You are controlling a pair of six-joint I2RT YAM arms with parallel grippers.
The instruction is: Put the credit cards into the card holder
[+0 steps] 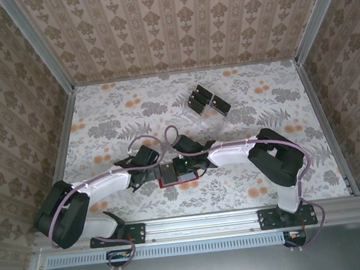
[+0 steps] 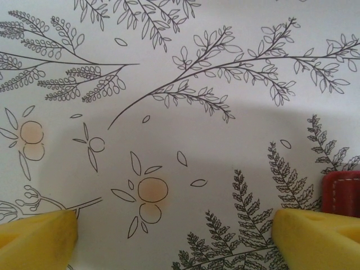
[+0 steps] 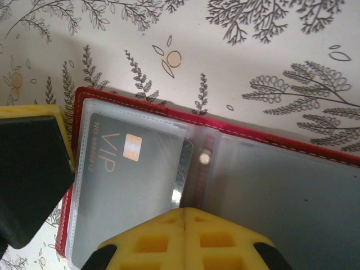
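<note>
Seating the card (image 3: 129, 169) fully in the wallet's (image 3: 270, 140) left pocket looks like your step. Left of the wallet, your left gripper (image 2: 174, 236) stands wide and empty, just beside its red edge; steady that edge with it. Over the wallet's fold, your right gripper (image 3: 185, 222) is pinched closed on nothing visible; push flat, not down. Spare cards (image 1: 205, 101) wait beyond the wallet. The card reads "VIP"; the smaller print starts "NO", the rest unreadable.
</note>
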